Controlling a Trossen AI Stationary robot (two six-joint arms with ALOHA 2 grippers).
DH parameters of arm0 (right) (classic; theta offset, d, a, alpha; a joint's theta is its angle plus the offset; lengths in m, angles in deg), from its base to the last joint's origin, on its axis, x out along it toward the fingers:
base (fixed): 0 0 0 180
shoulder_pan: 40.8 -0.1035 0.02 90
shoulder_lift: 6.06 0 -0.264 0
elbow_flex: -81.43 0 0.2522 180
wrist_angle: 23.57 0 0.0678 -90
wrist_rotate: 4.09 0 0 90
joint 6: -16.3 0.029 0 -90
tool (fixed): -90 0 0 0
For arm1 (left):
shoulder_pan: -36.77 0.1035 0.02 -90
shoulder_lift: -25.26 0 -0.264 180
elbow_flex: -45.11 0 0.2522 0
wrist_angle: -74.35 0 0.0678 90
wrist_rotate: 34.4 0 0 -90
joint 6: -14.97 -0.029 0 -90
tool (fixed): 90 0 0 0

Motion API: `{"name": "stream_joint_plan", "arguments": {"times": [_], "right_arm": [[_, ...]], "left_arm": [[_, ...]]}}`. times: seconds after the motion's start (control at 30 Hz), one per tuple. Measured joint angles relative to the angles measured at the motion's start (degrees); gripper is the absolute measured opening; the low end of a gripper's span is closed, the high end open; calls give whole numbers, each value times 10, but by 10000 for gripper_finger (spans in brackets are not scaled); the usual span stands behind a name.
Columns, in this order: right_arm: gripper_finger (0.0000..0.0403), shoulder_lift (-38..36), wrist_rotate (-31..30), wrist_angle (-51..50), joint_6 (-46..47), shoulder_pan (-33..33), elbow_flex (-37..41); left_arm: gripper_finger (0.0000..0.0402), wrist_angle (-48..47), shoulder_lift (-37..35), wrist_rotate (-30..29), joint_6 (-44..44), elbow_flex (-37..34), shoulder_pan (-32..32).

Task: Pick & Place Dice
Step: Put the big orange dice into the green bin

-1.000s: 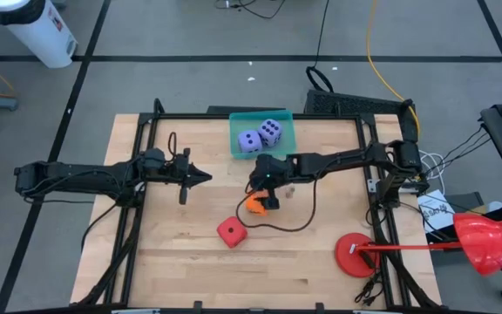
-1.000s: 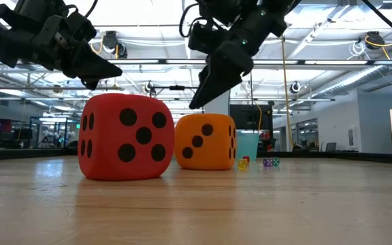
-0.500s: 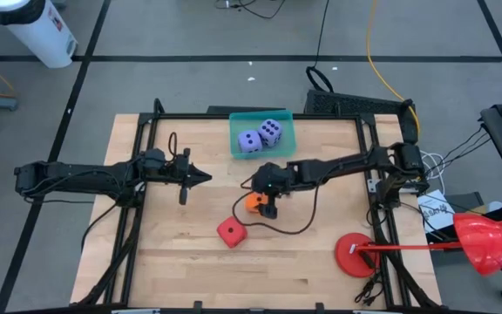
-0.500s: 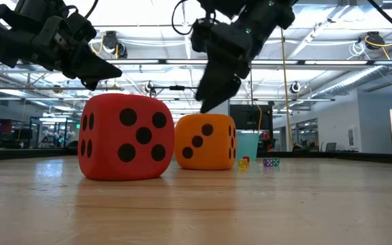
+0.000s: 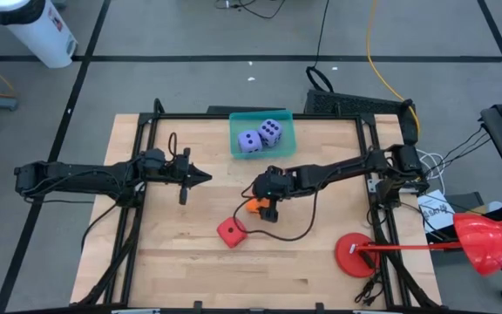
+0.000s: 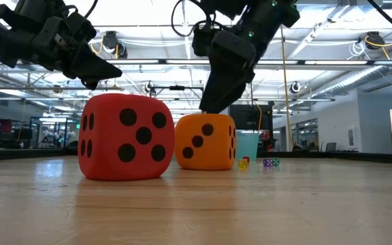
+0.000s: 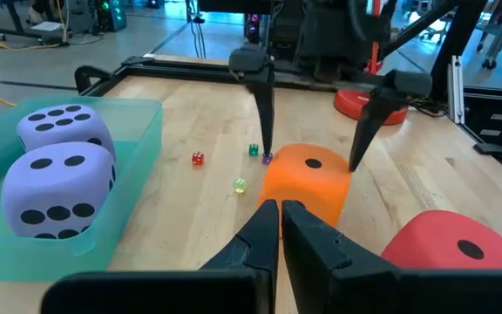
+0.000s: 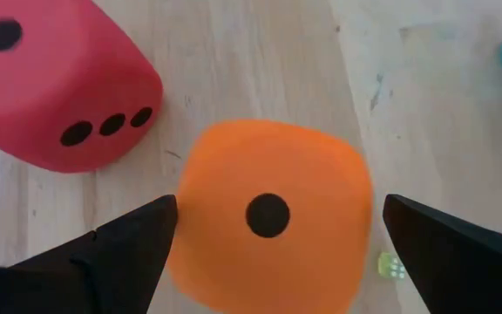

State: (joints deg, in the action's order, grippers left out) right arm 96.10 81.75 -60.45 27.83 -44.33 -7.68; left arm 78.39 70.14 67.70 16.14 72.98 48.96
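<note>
Left end effector (image 5: 200,178) clenched on nothing, parked toward the table's left edge. Red die (image 5: 230,231) just front-left of the orange one. Orange die (image 5: 253,206) mid-table — right end effector (image 5: 267,208) spread wide, straddling it, not grasping. Two purple dice (image 5: 259,137) in the teal bin (image 5: 286,122) at the back edge. Advice: lower centred, fingers square to opposite faces, then close — soft cube may squirt.

The orange die (image 8: 268,214) shows one black pip on top and three on a side. The red die (image 6: 124,137) carries black pips, five on its facing side. Two purple dice (image 7: 59,179) with dark pips sit in a translucent teal tray (image 5: 288,131). Pale wood-grain tabletop (image 5: 181,244); black arms.
</note>
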Motion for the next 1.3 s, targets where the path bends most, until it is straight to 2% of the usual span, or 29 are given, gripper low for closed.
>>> {"name": "stream_joint_plan", "arguments": {"times": [0.2, 0.33, 0.73, 0.93, 1.3], "right_arm": [[400, 7, 0, 2, 15, 1, 0], [400, 27, 45, 16, 15, 0, -1], [400, 53, 29, -1, 14, 16, -3], [400, 48, 10, -47, -7, 31, -2], [400, 7, -10, -17, -19, 35, 2]], "left_arm": [[26, 0, 0, 0, 0, 0, 0], [26, 0, 0, 0, 1, 0, 0], [26, 0, 0, 0, 4, 0, 0], [26, 0, 0, 0, 6, 0, 0], [26, -2, 0, 4, 6, 0, 0]]}}
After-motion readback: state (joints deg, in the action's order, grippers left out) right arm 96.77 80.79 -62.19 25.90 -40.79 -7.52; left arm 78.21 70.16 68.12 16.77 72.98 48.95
